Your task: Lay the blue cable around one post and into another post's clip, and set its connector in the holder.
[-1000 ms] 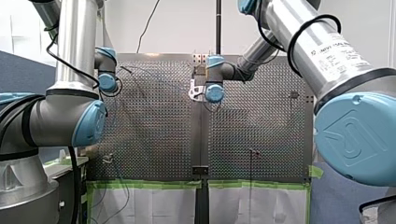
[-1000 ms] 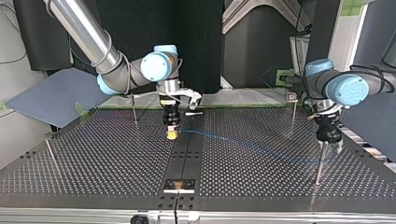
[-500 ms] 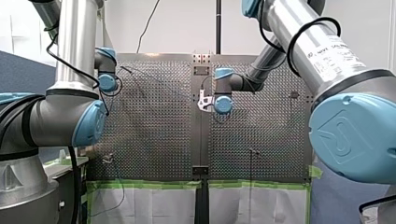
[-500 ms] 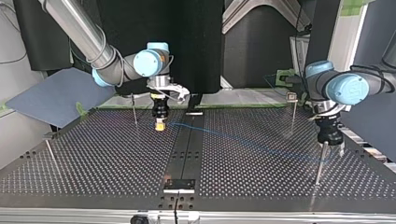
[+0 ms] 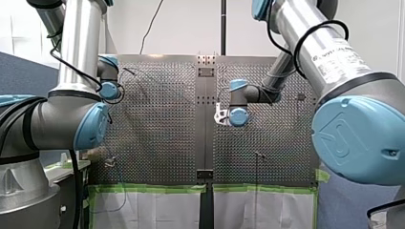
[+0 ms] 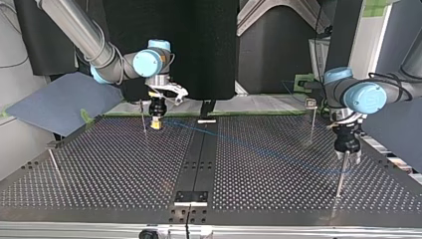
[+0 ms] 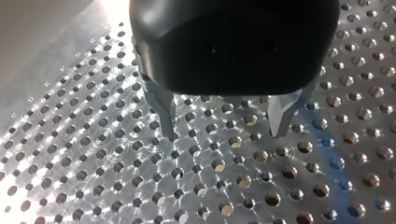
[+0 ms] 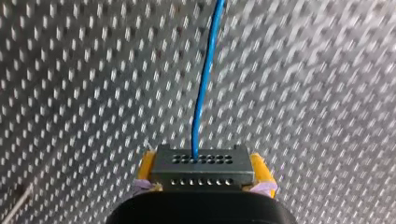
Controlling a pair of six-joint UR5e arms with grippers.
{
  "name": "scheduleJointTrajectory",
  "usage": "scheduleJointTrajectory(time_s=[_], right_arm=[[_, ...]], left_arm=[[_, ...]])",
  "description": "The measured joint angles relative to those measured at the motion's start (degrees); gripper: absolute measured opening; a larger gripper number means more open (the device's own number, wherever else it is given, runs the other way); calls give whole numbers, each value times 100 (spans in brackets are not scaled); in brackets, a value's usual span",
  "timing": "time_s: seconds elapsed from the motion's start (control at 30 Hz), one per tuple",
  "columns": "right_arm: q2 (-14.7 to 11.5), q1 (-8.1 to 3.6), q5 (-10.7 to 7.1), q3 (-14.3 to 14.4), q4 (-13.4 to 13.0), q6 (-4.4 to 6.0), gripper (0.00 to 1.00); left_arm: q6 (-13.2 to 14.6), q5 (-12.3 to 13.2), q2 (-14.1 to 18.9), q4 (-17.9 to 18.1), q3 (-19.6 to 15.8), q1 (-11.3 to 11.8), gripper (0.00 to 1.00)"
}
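Observation:
In the right wrist view my right gripper point(image 8: 202, 184), with yellow pads, is shut on a dark grey connector point(image 8: 202, 167). The blue cable point(image 8: 204, 84) runs out of the connector, ahead over the perforated plate. In the top view that gripper point(image 6: 156, 124) hangs just above the table beside a thin post point(image 6: 143, 117). From there the blue cable point(image 6: 259, 148) stretches low across the table to a post point(image 6: 340, 174) at the right. My left gripper point(image 6: 347, 153) stands open right behind that post. Its metal fingers point(image 7: 162, 112) are wide apart with nothing between them; the cable point(image 7: 323, 135) passes outside one finger.
A post with a clip on top point(image 6: 311, 105) stands at the back right of the top view, and another post point(image 6: 53, 165) at the left. A small plate point(image 6: 191, 197) sits on the dark centre strip point(image 6: 199, 159) near the front edge. Green tape point(image 5: 153, 188) edges the table.
My right arm has carried the connector toward the top view's left and back, dragging the cable with it. My left gripper has stayed by its post.

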Motion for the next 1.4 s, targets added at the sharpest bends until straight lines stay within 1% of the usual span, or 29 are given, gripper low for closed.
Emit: scheduleJointTrajectory(time_s=[0.23,0.37,0.47,0.6,0.7,0.77,0.83,0.9,0.97,1.0,1.07,1.2,1.3,1.4], right_arm=[[0,-253,32,365,-325,19,0],[0,-411,9,541,-497,90,0],[0,-556,-40,688,-634,140,0],[0,-780,-142,913,-849,255,0],[0,-933,-190,1066,-997,301,0],[0,-1015,-208,1147,-1056,313,0],[0,-1109,-219,1241,-1077,309,0],[4,-1211,-222,1343,-1081,285,0],[6,-1297,-225,1430,-1084,237,0],[7,-1357,-225,1489,-1094,195,0],[8,-1443,-227,1575,-1133,156,0],[17,-1644,-243,1777,-1296,152,0],[72,-1786,-265,1919,-1435,147,0],[184,-1870,-351,2062,-1533,121,0]], left_arm=[[-65,117,-3,91,-3,4,100],[-102,151,-3,115,-2,7,100],[-111,154,-6,115,-2,4,100],[-112,152,-4,112,-1,-5,100],[-101,129,-3,110,-3,-12,100],[-94,107,-4,111,-3,-15,100],[-90,91,-6,112,-3,-23,100],[-89,80,-7,111,-4,-35,100],[-90,73,-7,109,-4,-45,100],[-94,72,-7,108,-4,-46,100],[-107,70,-7,105,-4,-36,100],[-113,68,-5,101,-4,-30,100],[-100,71,-4,82,-4,-51,100],[-87,70,-3,24,-4,-65,100]])
